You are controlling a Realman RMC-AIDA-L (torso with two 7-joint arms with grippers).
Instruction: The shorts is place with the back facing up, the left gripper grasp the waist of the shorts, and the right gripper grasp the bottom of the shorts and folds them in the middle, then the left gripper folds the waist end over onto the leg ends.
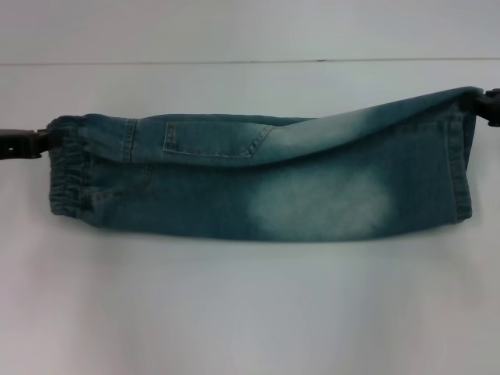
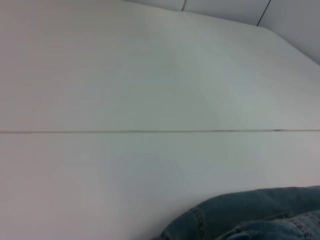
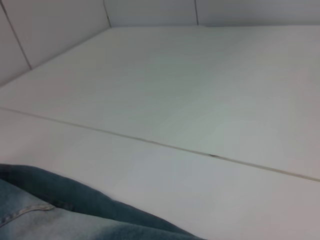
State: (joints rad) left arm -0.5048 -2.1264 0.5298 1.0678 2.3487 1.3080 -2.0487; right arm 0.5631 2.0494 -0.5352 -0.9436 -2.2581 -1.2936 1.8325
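White seamed table (image 1: 250, 312) | faded denim shorts (image 1: 258, 183), folded lengthwise | we see left gripper (image 1: 27, 143) clamping elastic waist, right gripper (image 1: 488, 105) pinching hem.

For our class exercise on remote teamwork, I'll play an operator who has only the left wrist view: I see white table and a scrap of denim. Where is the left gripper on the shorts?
Observer: The left gripper is at the elastic waist of the shorts, at the left edge of the head view.
Operator: And the other arm?
Observer: The right gripper holds the leg-end corner at the far right, so the shorts stretch between the two.
Operator: Are they folded lengthwise?
Observer: One half lies over the other, with a back pocket showing on top.
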